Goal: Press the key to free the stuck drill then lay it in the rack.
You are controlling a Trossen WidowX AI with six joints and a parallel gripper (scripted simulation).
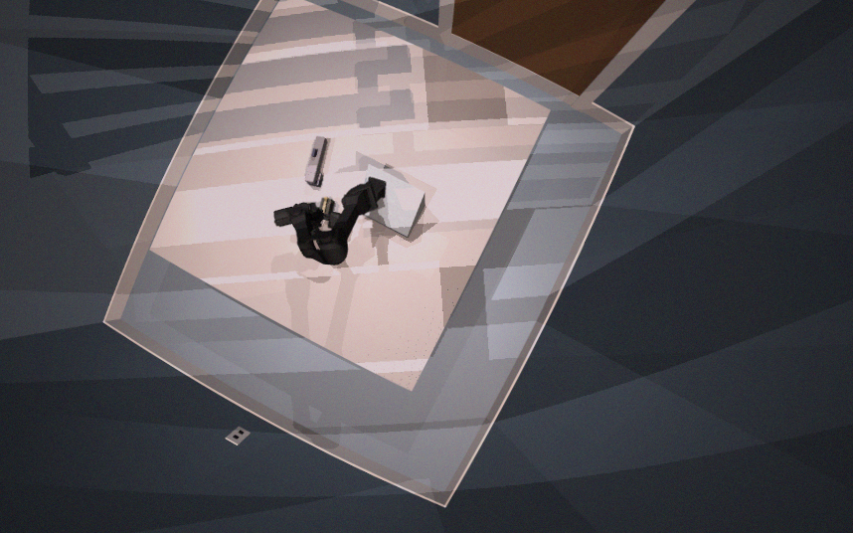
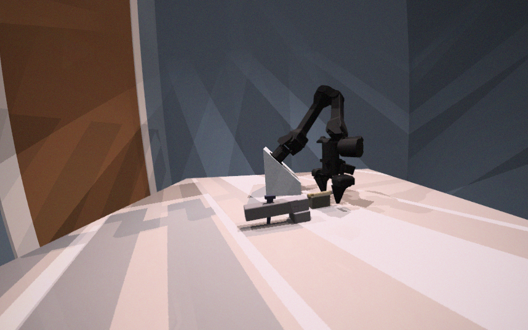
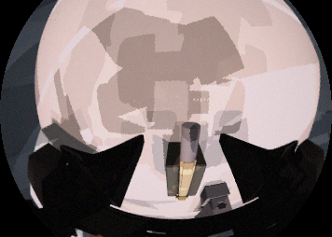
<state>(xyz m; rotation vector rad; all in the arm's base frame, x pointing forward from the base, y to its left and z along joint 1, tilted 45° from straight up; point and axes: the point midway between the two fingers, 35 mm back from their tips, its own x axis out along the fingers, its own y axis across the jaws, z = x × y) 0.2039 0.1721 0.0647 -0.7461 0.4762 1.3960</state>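
The drill [image 1: 324,205] [image 2: 317,194] [image 3: 189,147] has a gold part and a grey cylindrical end. It lies along the top of the small dark olive rack [image 2: 319,201] [image 3: 172,174], its grey end sticking out past the block. My gripper [image 2: 331,196] [image 3: 182,138] is open, with its fingertips apart on either side of the drill's grey end and touching nothing that I can see. The dark blue key [image 1: 314,152] [image 2: 269,198] stands through the long grey holder [image 1: 316,166] [image 2: 278,210], its head just above the top and its lower end showing underneath.
The pale wedge-shaped base [image 1: 400,208] [image 2: 279,178] carries the arm and stands beside the rack. The grey holder lies close to the rack's other end, and a dark end block [image 3: 215,194] shows low in the wrist view.
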